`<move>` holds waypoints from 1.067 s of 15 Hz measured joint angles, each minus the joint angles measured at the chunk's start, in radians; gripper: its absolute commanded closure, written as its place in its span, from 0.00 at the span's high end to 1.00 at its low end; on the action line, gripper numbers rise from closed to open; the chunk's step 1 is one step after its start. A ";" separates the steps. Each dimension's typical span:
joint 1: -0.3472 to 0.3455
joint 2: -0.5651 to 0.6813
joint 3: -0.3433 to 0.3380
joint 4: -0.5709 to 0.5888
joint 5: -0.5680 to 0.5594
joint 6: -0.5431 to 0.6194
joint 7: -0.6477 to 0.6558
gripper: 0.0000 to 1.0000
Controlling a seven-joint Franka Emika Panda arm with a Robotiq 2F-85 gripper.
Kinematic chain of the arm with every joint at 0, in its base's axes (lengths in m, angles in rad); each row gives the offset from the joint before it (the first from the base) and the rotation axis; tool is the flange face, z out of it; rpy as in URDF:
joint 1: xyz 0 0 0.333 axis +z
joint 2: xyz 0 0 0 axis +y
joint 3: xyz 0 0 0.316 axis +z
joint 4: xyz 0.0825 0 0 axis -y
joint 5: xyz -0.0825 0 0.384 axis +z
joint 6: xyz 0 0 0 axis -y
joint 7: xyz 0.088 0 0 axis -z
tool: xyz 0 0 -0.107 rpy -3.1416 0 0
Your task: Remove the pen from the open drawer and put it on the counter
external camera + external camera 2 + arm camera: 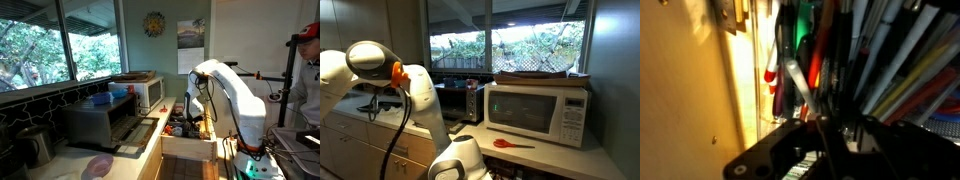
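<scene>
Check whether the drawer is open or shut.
Open: the drawer juts out from the counter, its cluttered inside exposed.

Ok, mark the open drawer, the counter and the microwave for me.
open drawer (188, 148): in an exterior view, on its pale wood front panel.
counter (565, 160): in an exterior view, on the bare surface in front of the microwave.
microwave (530, 112): in an exterior view, on its door window.
</scene>
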 measured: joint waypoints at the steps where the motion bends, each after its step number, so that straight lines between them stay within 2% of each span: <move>1: 0.001 0.001 0.000 0.001 0.001 0.000 0.000 0.03; 10: 0.007 0.008 -0.009 0.003 0.004 0.001 -0.004 0.03; 16: 0.009 -0.102 -0.085 -0.054 0.004 -0.038 -0.056 0.03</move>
